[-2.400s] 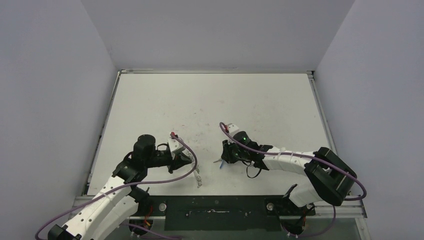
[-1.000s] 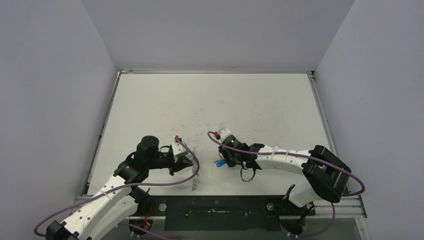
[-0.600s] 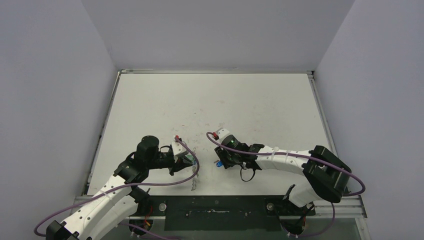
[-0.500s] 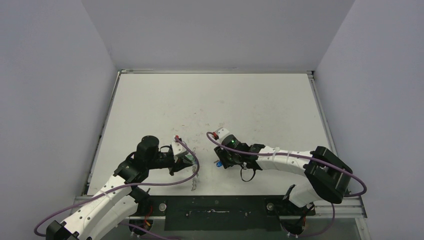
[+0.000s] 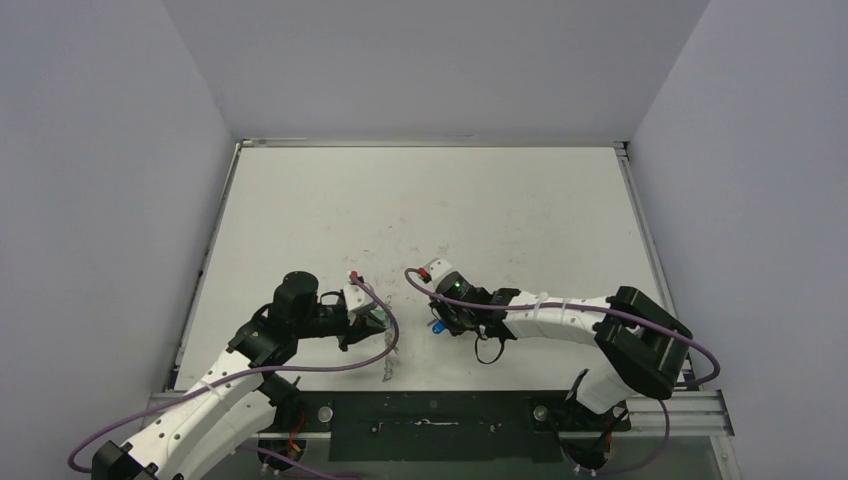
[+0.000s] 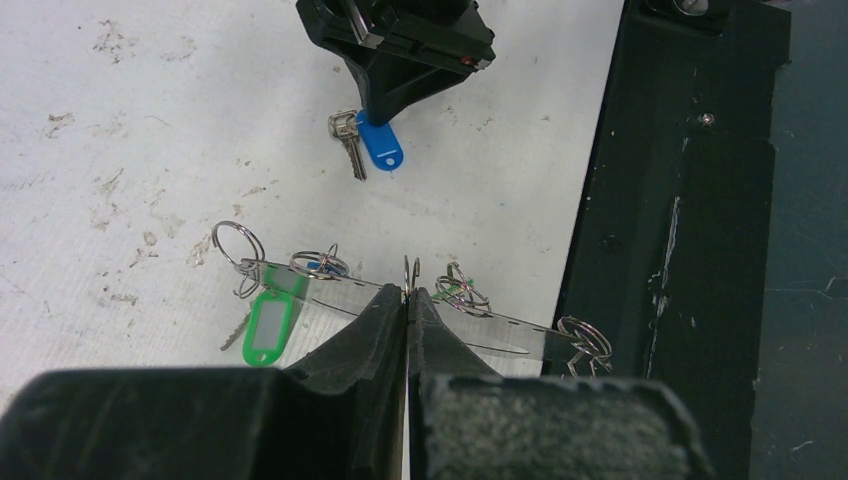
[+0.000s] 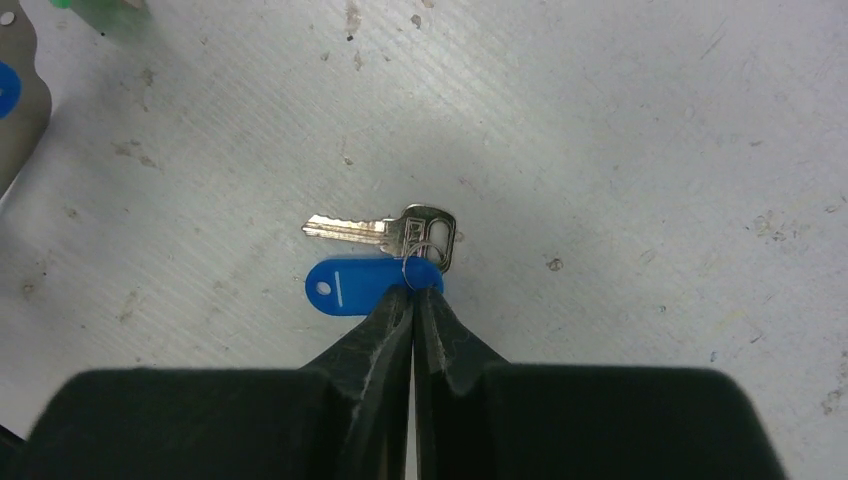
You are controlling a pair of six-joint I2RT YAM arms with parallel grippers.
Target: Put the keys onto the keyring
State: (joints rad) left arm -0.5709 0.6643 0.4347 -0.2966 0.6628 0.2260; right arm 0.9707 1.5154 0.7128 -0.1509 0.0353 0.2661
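My left gripper [image 6: 410, 290] is shut on a small ring on the rim of the keyring [image 6: 500, 325], a thin silvery hoop seen edge-on and held well above the table. A green-tagged key [image 6: 262, 325] hangs from its left end, and small rings with blue and green bits sit along its rim. In the top view the left gripper [image 5: 378, 322] holds the keyring [image 5: 392, 358] near the front edge. My right gripper [image 7: 413, 290] is shut on the small wire ring of the blue key [image 7: 355, 285], whose silver blade [image 7: 350, 230] points left. It lies low over the table [image 5: 437, 326].
A black rail [image 6: 690, 200] runs along the table's near edge, right beside the keyring's end. In the top view it lies between the arm bases [image 5: 430, 410]. The white table [image 5: 430, 210] has raised edges left, right and back. The keyring's edge shows at the right wrist view's left border [image 7: 20, 120].
My right gripper has turned a little at the blue key, its fingers staying nearly in place. The left gripper shifted slightly right with the keyring early on, then stayed still.
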